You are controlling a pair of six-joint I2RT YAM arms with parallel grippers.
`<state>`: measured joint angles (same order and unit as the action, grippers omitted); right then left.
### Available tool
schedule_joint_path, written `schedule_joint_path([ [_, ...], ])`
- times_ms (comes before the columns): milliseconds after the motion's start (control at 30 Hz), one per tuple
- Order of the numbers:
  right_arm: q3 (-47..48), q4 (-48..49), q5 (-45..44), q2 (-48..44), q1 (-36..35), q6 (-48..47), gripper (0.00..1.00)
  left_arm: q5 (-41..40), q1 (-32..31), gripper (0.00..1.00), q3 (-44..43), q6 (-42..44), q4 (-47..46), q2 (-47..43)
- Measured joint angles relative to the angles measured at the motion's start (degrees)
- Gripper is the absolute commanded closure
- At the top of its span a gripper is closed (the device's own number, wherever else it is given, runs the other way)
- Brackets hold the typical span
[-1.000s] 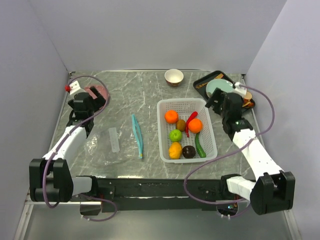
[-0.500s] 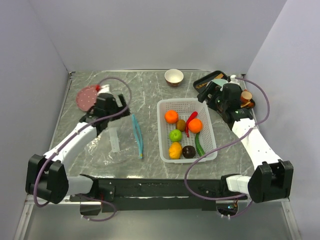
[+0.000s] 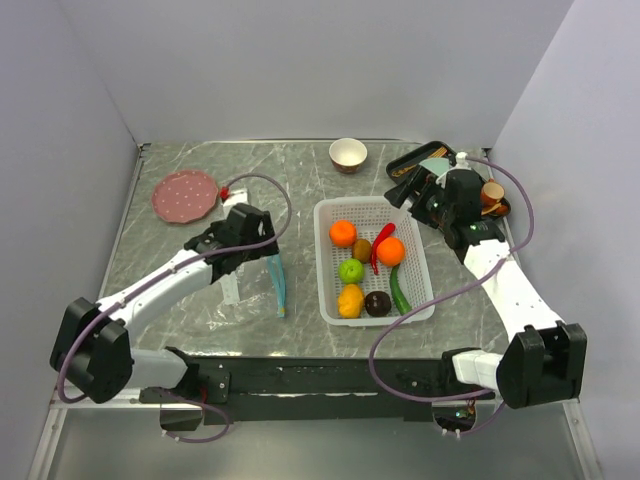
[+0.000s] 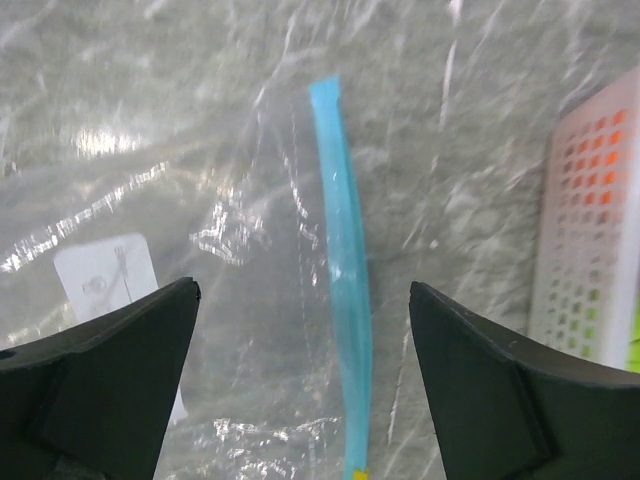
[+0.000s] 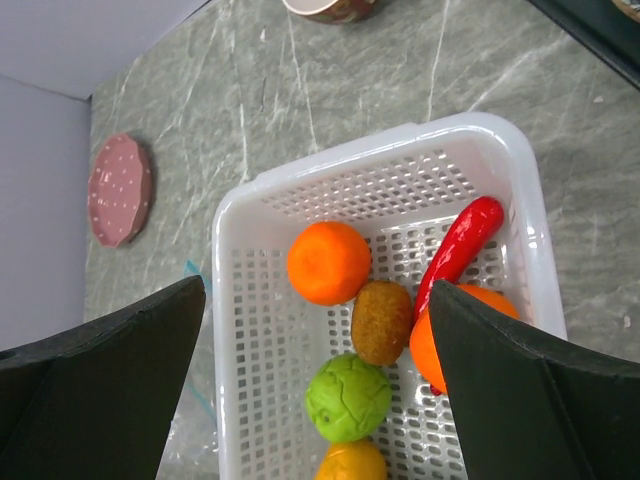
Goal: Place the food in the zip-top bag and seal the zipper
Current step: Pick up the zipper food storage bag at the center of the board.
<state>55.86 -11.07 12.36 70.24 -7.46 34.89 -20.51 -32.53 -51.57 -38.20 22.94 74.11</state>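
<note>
The clear zip-top bag (image 3: pixel 232 292) lies flat on the marble table, left of the white basket (image 3: pixel 322 262). Its teal zipper (image 3: pixel 275 283) runs along the edge facing the basket. My left gripper (image 3: pixel 256 254) hovers open over that zipper (image 4: pixel 340 270), empty, with the jaws (image 4: pixel 303 300) astride it and the bag's white label (image 4: pixel 105 280) off to the left. The food sits in the basket: two oranges (image 5: pixel 328 262) (image 5: pixel 424 350), kiwi (image 5: pixel 380 320), green apple (image 5: pixel 347 397), yellow fruit (image 5: pixel 350 462), red chili (image 5: pixel 462 245), dark fruit (image 3: pixel 377 303), green pepper (image 3: pixel 399 290). My right gripper (image 5: pixel 318 290) hangs open above the basket's far end (image 3: pixel 420 200).
A pink plate (image 3: pixel 185 194) lies at the far left. A small bowl (image 3: pixel 347 153) stands at the back centre. A black tray (image 3: pixel 408 166) with dishes sits at the back right, behind the right arm. Grey walls close in on three sides.
My left arm has swung from the far left, past the pink plate, to above the bag's zipper. The right gripper has shifted slightly back and left over the basket's far end.
</note>
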Motion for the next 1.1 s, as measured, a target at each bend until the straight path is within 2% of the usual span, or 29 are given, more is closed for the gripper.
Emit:
schedule_joint_path([
  [233, -1.1, 1.2, 2.7, -0.2, 0.0, 0.0, 0.02, -2.9, -3.8, 0.2, 0.0, -3.1, 3.8, 4.0],
  [267, -1.1, 1.3, 3.1, 0.0, 0.0, 0.0, 0.02, -3.3, -4.2, 0.27, 0.0, -3.5, 4.2, 4.2],
  [333, -1.1, 1.3, 3.8, 0.5, 0.0, -0.2, 0.03, -3.6, -4.9, 0.32, 0.0, -4.4, 4.5, 4.5],
  [533, -1.1, 1.4, 4.9, 1.3, 0.0, -0.3, 0.04, -4.0, -5.7, 0.3, 0.0, -5.0, 4.5, 6.6],
  [667, -1.1, 1.4, 5.3, 1.3, 0.0, -0.5, 0.04, -4.3, -6.0, 0.32, 0.0, -5.2, 4.4, 8.9],
  [733, -1.1, 1.4, 5.4, 1.3, 0.0, -0.7, 0.06, -4.3, -6.1, 0.39, -0.2, -5.2, 4.4, 9.7],
  [767, -1.1, 1.4, 5.5, 1.3, 0.0, -0.8, 0.06, -4.4, -6.1, 0.47, -0.4, -5.2, 4.4, 9.8],
  [967, -1.1, 1.4, 6.4, 2.1, 0.0, -1.6, 0.14, -4.5, -6.2, 0.68, -2.8, -5.4, 4.5, 10.2],
  [1100, -0.5, 1.0, 7.8, 3.6, -0.2, -3.2, 0.2, -4.9, -6.2, 0.75, -3.5, -5.1, 4.6, 10.1],
])
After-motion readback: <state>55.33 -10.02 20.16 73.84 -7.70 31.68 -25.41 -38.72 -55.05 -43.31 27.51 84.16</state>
